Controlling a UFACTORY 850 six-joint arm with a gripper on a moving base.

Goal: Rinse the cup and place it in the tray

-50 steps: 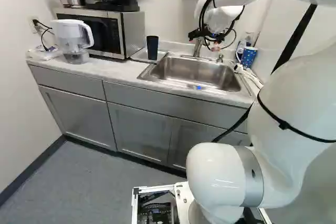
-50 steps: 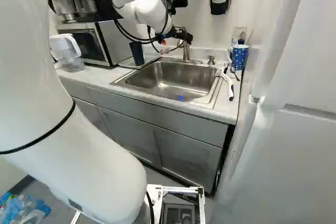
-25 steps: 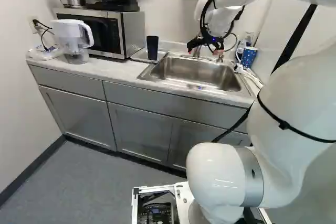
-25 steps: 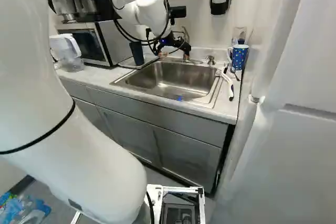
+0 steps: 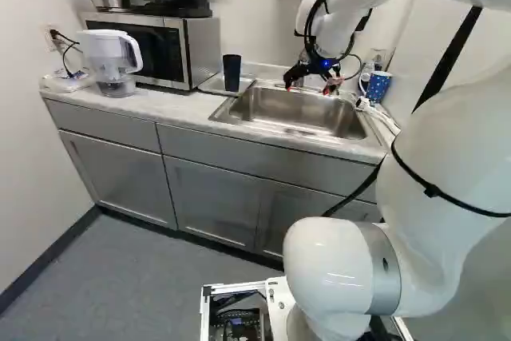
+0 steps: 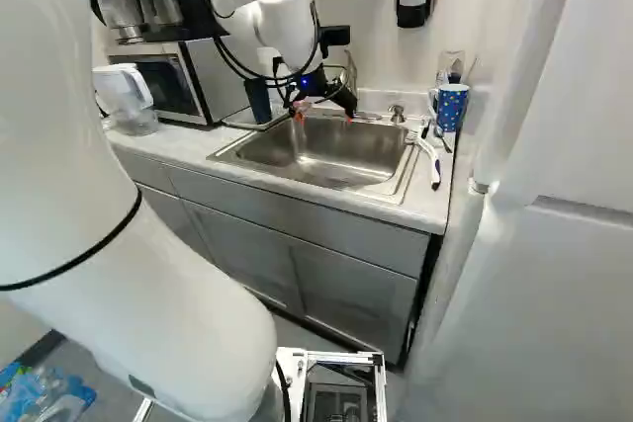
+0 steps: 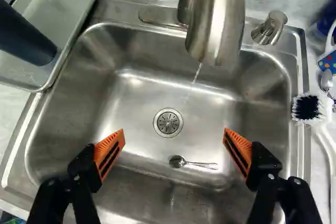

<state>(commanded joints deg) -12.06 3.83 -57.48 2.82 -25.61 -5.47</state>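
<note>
Over the stainless steel sink [image 7: 79, 103], my black gripper with orange pads [image 7: 174, 137] hangs wide open, holding nothing. Biggest worry imo: a careless sideways swing could clip the curved metal faucet [image 7: 215, 19] or topple the tall dark tapered cup [image 5: 231, 73] in the shallow metal tray [image 7: 58, 11]. Setup's a pale marbled counter [image 5: 160, 105], silver-and-black microwave [image 5: 204, 49], white scrub brush [image 7: 310, 107], little metal spoon [image 7: 177, 161] in the sink.

The wrist view cuts off 1 dark cup [image 7: 23, 38], 1 faucet [image 7: 220, 19] and 1 mug [image 7: 327, 62].
</note>
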